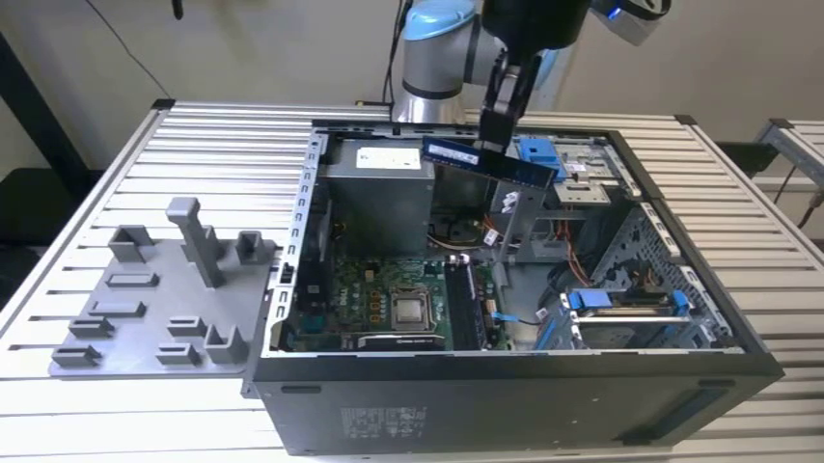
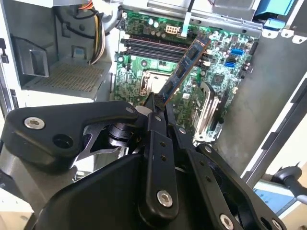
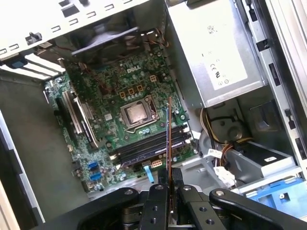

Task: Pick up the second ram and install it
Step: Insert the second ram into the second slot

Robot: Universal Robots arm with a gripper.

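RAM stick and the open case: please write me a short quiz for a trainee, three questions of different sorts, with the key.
1. True or false: the RAM already sits in a motherboard slot.
2. The gripper is shut on: A) a cable, B) the RAM, C) nothing.
3. Fill in: the grey holder lies on the exterior view's ____ of the case.
Key: 1 false, it hangs above the case; 2 B; 3 left.
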